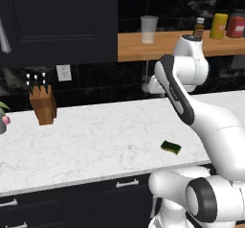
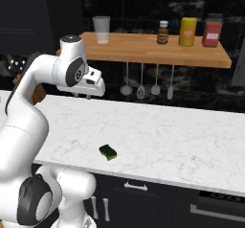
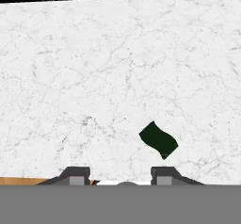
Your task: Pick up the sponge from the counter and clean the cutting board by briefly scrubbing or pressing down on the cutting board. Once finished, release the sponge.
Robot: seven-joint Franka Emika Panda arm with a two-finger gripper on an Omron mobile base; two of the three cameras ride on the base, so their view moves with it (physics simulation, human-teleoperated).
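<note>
One sponge (image 3: 159, 140) on counter (image 3: 94, 77); claw (image 3: 120, 175) empty.

From my station I see a wooden knife block (image 1: 43, 106) standing upright at the left, by the dark backsplash, below a wall outlet (image 1: 63, 72). Above runs a light wooden shelf (image 2: 143, 50) carrying a clear tumbler (image 2: 101, 29), a small brown bottle (image 2: 163, 32), a yellow container (image 2: 188, 31) and a red jar (image 2: 212, 33), the last three grouped toward its right end. Four metal utensils (image 2: 148, 81) hang in a row beneath it. A dark upper cabinet (image 1: 57, 21) fills the top left.
</note>
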